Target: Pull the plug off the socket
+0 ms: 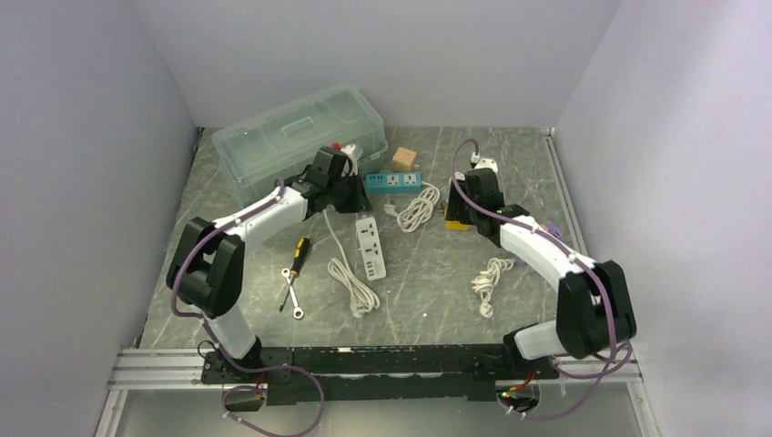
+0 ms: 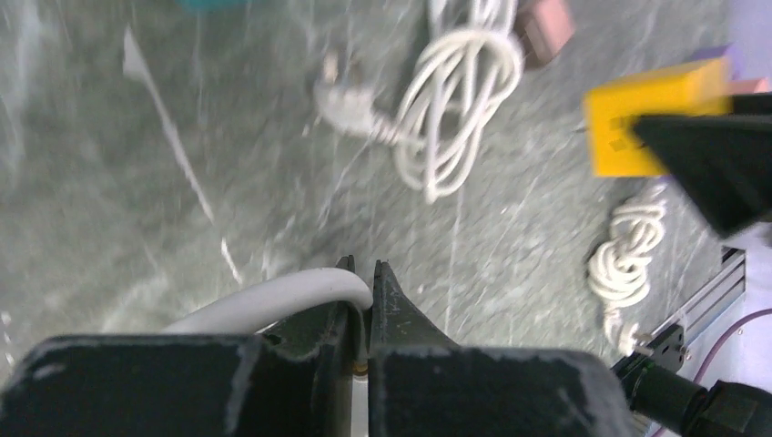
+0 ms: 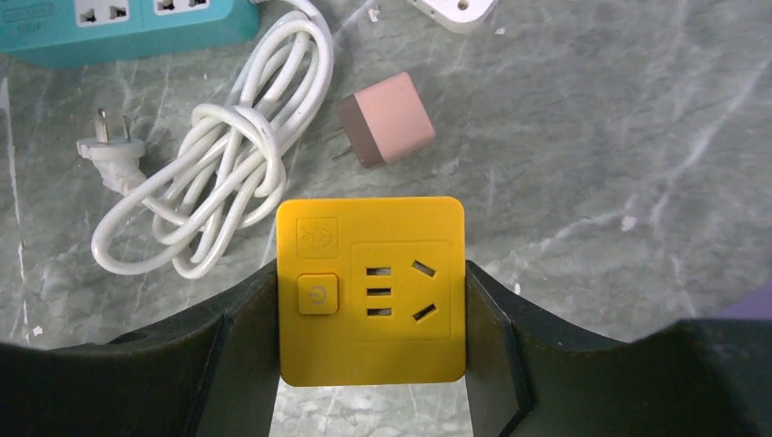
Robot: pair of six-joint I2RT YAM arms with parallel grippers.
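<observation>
Right hand [image 3: 370,270] clamped on the yellow socket [image 3: 370,300], one finger flat against each side, socket face with button and slots turned up to the wrist camera. The socket is in the right half of the table [image 1: 428,282], nearer the far edge (cannot tell whether it rests on the surface or is held just above it). The pink plug [image 3: 387,118] lies on the table just beyond the socket, apart from it, with its two prongs pointing toward the coiled white cable [image 3: 218,173] beside it. That cable's own plug end lies free at its left. The teal power strip [image 3: 127,27] sits beyond the coil, toward the far edge. Left hand [image 2: 364,273] has its fingers together. A white cord [image 2: 273,296] curves up to the tips against the left finger — cannot tell if it is pinched between them. From the top view this hand hangs near the far middle of the table, just by the clear plastic box [image 1: 300,137] at the far left corner. The white power strip [image 1: 370,246] lies mid-table. A screwdriver [image 1: 298,250] and wrench [image 1: 291,296] lie to its left, and a second small cable bundle [image 1: 490,278] lies toward the near right.
</observation>
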